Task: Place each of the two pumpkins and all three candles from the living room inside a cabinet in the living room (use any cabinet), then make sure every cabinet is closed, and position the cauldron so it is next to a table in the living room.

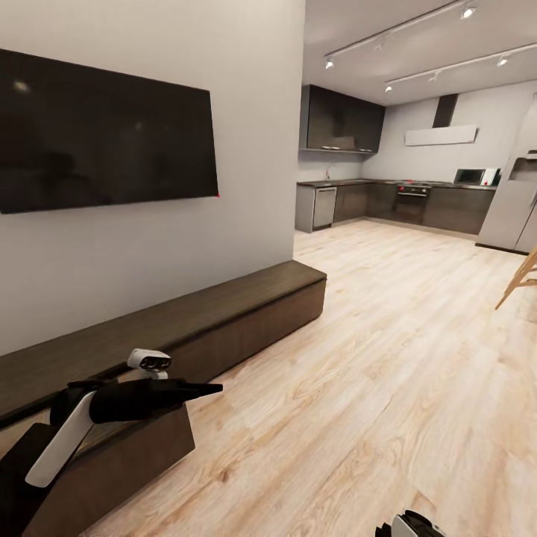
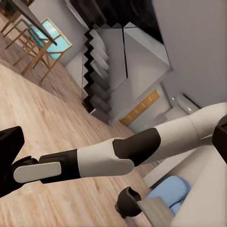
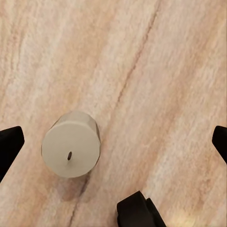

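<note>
Matt dark wooden cabinet [image 1: 224, 313], pale grained wood floor [image 1: 388, 373], glossy black screen [image 1: 104, 134], waxy matt candle [image 3: 71, 144].

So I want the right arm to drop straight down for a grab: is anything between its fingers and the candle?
Nothing visible. The candle stands upright on bare wood floor, between the right gripper's spread fingertips, with open space above it.

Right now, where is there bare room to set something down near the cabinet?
The long dark brown wooden cabinet's top is bare along the wall under the black TV. The pale wood floor beside it is open; the left claw crowds its near end.
</note>
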Available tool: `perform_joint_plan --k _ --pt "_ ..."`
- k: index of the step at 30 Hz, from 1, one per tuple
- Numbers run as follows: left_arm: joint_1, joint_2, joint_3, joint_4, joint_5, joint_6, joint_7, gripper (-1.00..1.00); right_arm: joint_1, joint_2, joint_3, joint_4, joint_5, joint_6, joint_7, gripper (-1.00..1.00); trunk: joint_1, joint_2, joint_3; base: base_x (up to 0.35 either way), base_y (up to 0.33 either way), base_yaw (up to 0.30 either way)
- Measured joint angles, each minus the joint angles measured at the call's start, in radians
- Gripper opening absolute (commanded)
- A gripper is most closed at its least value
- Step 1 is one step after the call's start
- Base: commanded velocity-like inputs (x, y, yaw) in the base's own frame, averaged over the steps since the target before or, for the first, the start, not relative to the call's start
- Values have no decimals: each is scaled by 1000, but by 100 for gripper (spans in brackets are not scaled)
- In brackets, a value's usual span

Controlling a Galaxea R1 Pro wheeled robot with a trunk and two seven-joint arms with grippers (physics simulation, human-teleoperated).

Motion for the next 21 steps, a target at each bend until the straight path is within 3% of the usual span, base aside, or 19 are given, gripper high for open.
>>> perform_joint_plan --k 12,21 --pt "0 -1 0 2 2 0 0 100 0 4 4 -3 1 -35 10 100 46 -84 -38 -72 0 0" --pt "0 0 -1 2 2 0 0 100 0 8 49 -5 2 -44 69 100 81 -147 -66 -2 0 0"
